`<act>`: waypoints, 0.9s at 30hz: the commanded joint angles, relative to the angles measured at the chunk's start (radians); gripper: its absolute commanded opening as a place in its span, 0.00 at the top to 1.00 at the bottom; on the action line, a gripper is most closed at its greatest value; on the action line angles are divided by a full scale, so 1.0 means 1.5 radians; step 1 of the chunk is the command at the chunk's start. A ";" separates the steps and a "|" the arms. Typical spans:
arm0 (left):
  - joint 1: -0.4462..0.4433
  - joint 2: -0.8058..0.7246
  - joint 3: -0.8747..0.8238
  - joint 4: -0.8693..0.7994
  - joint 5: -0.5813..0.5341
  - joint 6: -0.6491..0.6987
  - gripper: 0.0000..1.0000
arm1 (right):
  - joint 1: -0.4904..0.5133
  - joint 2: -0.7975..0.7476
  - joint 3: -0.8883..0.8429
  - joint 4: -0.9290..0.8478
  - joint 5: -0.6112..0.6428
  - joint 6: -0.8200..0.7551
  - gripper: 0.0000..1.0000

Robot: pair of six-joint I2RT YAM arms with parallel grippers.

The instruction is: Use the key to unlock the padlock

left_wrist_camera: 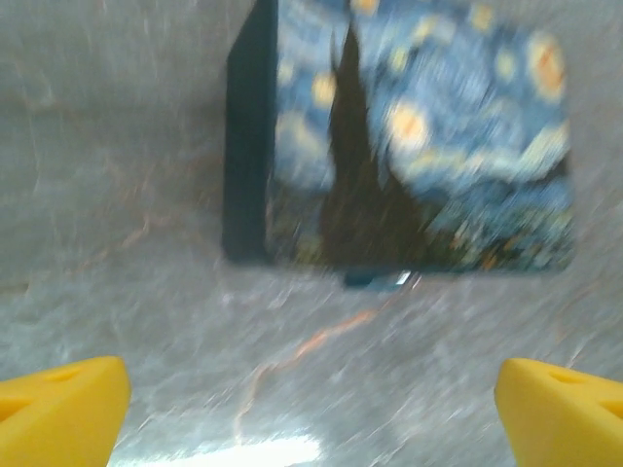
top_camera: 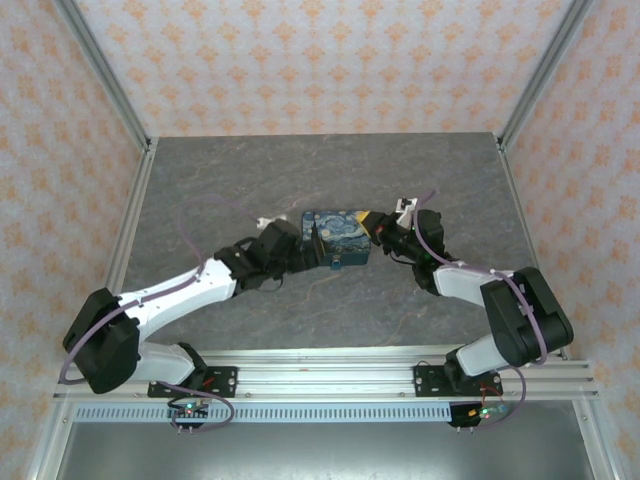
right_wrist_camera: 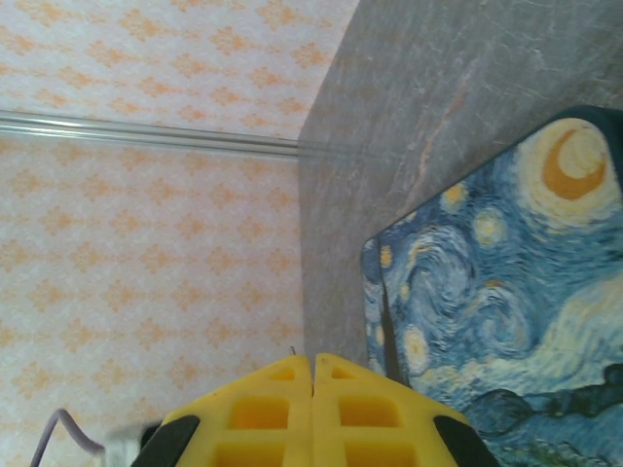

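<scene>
- Left gripper (left_wrist_camera: 311, 404) fingers spread wide, holding nothing, facing the Starry Night box (left_wrist_camera: 419, 146).
- Right gripper (right_wrist_camera: 312, 375) fingers pressed together, nothing visible between them, beside the box.

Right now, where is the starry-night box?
In the top view, the starry-night box sits near the middle of the table, between the open left gripper and the shut right gripper.
</scene>
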 commanded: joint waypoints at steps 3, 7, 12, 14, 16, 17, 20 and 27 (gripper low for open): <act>-0.024 -0.021 -0.077 0.141 0.022 0.066 0.08 | -0.004 0.017 0.024 -0.013 -0.001 -0.020 1.00; -0.031 0.022 -0.101 0.220 0.043 0.090 0.13 | -0.004 0.040 0.026 -0.011 0.001 -0.019 1.00; -0.036 0.083 -0.114 0.308 0.060 0.103 0.17 | -0.003 0.063 0.022 -0.003 0.003 -0.019 1.00; -0.036 0.104 -0.113 0.331 0.065 0.110 0.18 | -0.004 0.072 0.022 0.000 0.003 -0.019 1.00; -0.038 0.125 -0.110 0.347 0.068 0.115 0.19 | -0.004 0.079 0.023 0.003 0.003 -0.019 1.00; -0.038 0.136 -0.109 0.357 0.070 0.117 0.20 | -0.004 0.083 0.024 0.004 0.003 -0.019 1.00; -0.038 0.170 -0.104 0.387 0.068 0.124 0.23 | -0.004 0.094 0.028 0.007 0.003 -0.019 1.00; -0.038 0.256 -0.069 0.439 0.054 0.158 0.29 | -0.004 0.108 0.046 0.015 0.001 -0.015 1.00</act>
